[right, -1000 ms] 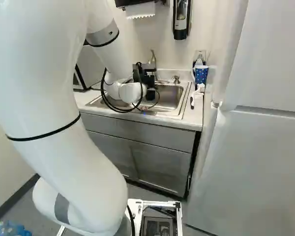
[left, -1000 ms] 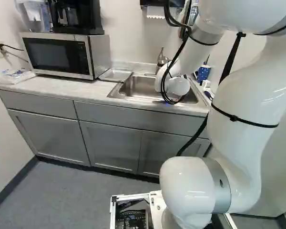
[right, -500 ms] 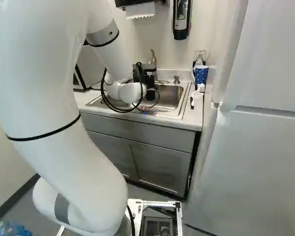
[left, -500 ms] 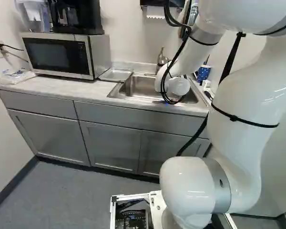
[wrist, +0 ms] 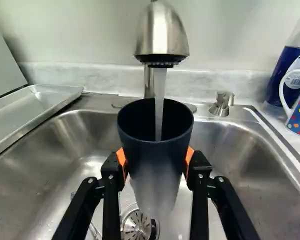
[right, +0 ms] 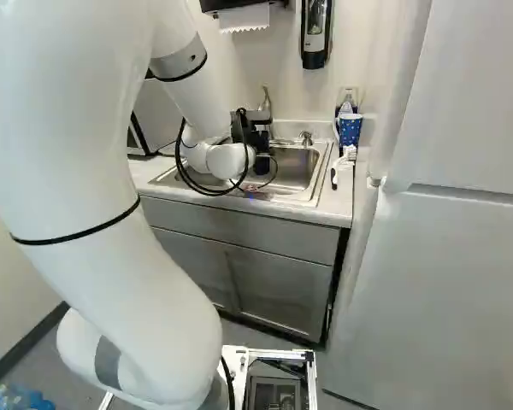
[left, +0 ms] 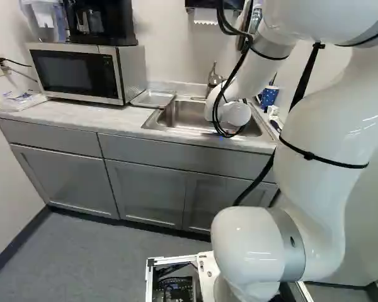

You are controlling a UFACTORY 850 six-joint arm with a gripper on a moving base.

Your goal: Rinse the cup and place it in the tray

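Observation:
In the right base view the black gripper (right: 255, 130) is over the sink, its fingertips hidden. The wrist view shows the gripper (wrist: 156, 162) shut on a dark cup (wrist: 155, 155), orange pads against its two sides. The cup is upright with its open mouth under the faucet (wrist: 162, 32), and a stream of water (wrist: 160, 95) runs into it. The sink (wrist: 35, 185) with its drain lies below the cup. The metal tray (wrist: 35, 112) rests on the counter beside the sink; it also shows in the left base view as a shallow tray (left: 153, 99).
A microwave (left: 82, 72) stands beyond the tray. On the sink's other side are a dotted blue mug (right: 350, 128), a white brush (right: 345, 159) and a bottle. A soap pump (wrist: 222, 103) rises at the sink's back rim. The fridge (right: 445, 256) stands at the right of the right base view.

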